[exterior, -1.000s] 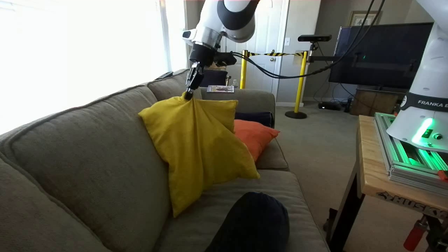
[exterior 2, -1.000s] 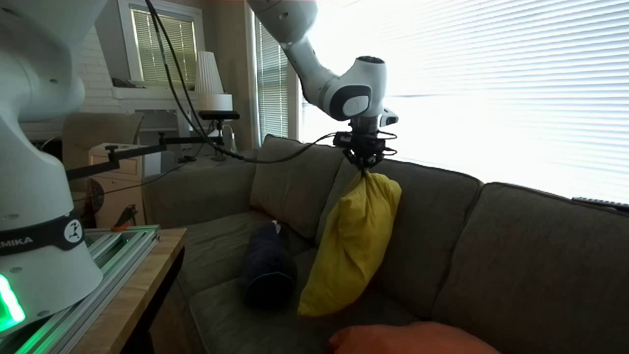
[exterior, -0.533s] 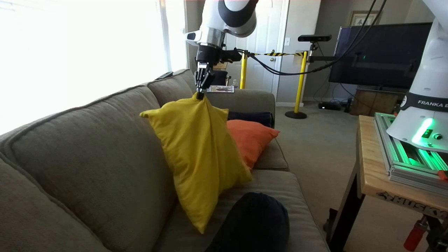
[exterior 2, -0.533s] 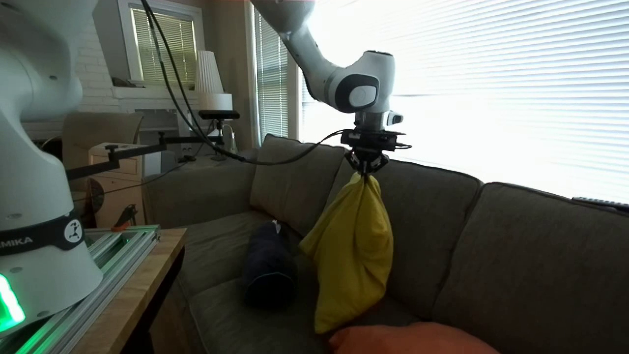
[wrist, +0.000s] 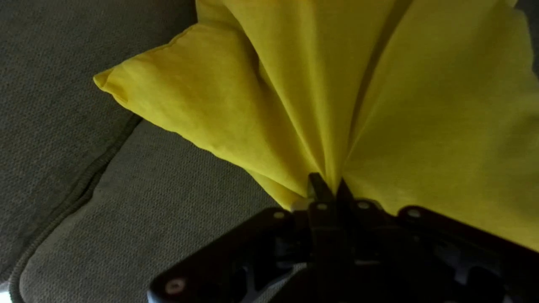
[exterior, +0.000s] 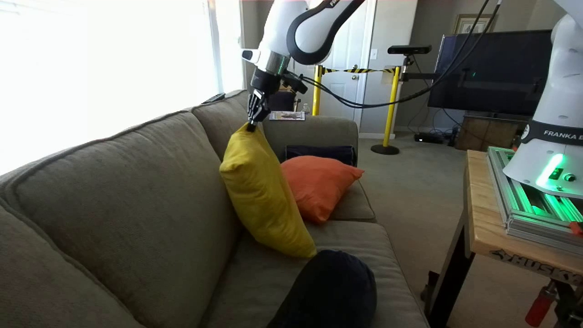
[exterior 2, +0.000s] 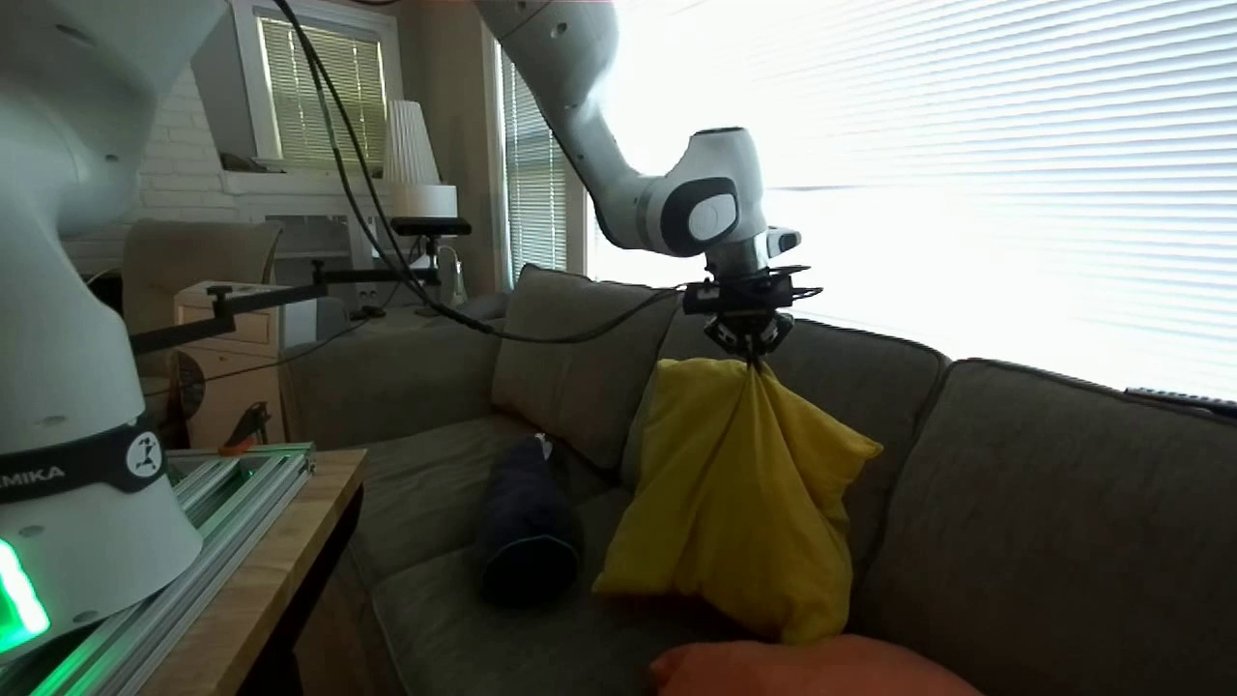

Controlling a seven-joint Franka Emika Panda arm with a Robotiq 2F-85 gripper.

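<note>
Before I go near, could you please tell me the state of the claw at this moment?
Claw: closed, holding the yellow pillow, its cloth pinched into folds at the top.

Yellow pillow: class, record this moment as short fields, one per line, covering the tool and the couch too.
Yellow pillow: gathered into folds at its top edge
Tool: shut on that edge, between two corners
Couch: grey-brown, behind the pillow
Pillow touching couch seat: cannot tell
Orange pillow: lying on the couch
Dark bolster: lying on the couch seat
Window: bright, behind the couch
</note>
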